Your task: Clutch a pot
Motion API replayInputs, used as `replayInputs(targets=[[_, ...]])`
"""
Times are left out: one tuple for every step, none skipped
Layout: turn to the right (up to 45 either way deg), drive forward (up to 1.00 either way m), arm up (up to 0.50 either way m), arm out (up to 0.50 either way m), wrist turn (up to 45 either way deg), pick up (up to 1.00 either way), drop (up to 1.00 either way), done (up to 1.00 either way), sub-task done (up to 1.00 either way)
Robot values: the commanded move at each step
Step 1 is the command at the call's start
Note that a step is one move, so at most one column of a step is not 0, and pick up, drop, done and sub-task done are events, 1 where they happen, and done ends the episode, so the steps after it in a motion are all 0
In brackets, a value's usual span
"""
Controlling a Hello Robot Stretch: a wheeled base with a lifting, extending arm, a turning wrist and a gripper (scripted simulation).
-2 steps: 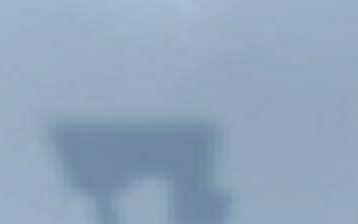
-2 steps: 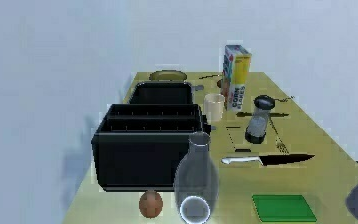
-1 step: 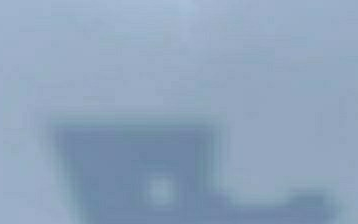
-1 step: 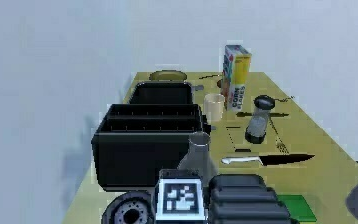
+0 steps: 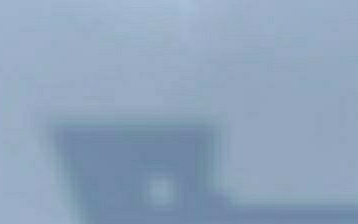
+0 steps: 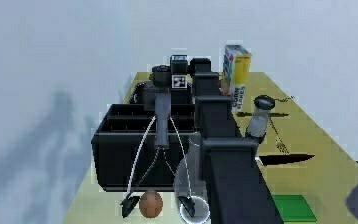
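Nearest, the gripper (image 6: 159, 200) is seen right by a small brown round thing (image 6: 150, 205), so whether the fingers (image 6: 136, 172) are grasping anything can't be told. Just behind, a dark slatted crate (image 6: 117, 150) is parked on the worktop (image 6: 322, 140), with a knife (image 6: 287, 158) and a shaker (image 6: 262, 112) off right. No pot can be clearly made out. A dark lump (image 6: 142, 95) far right might be it. The clutching is judged not done yet.

Arm (image 6: 225, 150) extended far out; claw (image 6: 157, 198) at far end, thin fingers hanging down.
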Motion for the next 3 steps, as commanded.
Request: replayInputs(targets=[[0.0,0.00,0.00,0.00,45.0,0.00,0.00,0.00,0.00],[0.0,0.00,0.00,0.00,45.0,0.00,0.00,0.00,0.00],[0.0,0.00,0.00,0.00,45.0,0.00,0.00,0.00,0.00]])
